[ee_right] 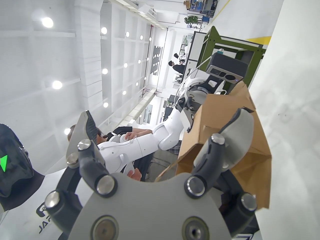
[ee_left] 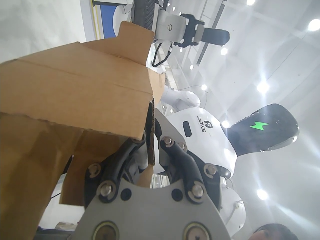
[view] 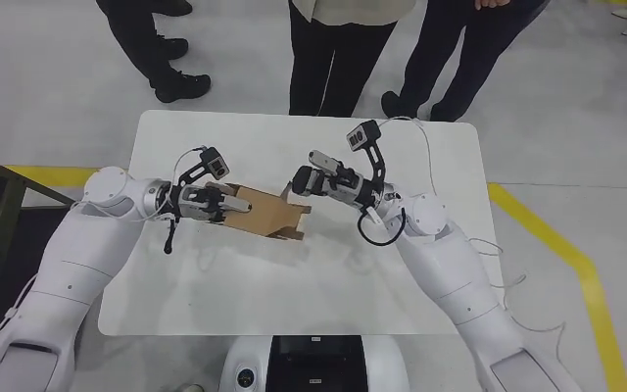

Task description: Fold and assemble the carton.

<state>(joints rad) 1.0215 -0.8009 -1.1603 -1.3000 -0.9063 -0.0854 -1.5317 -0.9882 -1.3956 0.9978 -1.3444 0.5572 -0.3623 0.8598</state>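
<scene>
A brown corrugated cardboard carton (view: 266, 213), partly folded with its flaps loose, sat near the middle of a white table with rounded corners (view: 294, 294), between the 2 arms. It lay slanted, with 1 end toward the left arm and the open, flapped end toward the right arm. I could not tell whether its underside rested on the table or hung just above it.

The left gripper (view: 239, 206) held the carton at the end nearest that arm. In the left wrist view the jaws of this gripper (ee_left: 151, 139) were pressed together on the edge of a single cardboard panel, whose cut corrugated edge stood between the 2 fingers. The rest of the carton (ee_left: 75, 88) spread away from that grip, creased along 2 fold lines.

The right gripper (view: 299, 182) was at the carton's far upper corner, where a flap (ee_left: 132, 43) stood up from the body. Its jaws were wide apart. In the right wrist view 1 finger (ee_right: 237, 131) lay against the outside of the carton (ee_right: 260, 156) at the open end, while the other finger (ee_right: 85, 126) stood well clear, touching nothing. From the left wrist view, the black textured pad (ee_left: 142, 8) of 1 right-hand finger met the top edge of that flap.

The table's white surface (ee_right: 295, 101) ran beside the carton in the right wrist view.
</scene>
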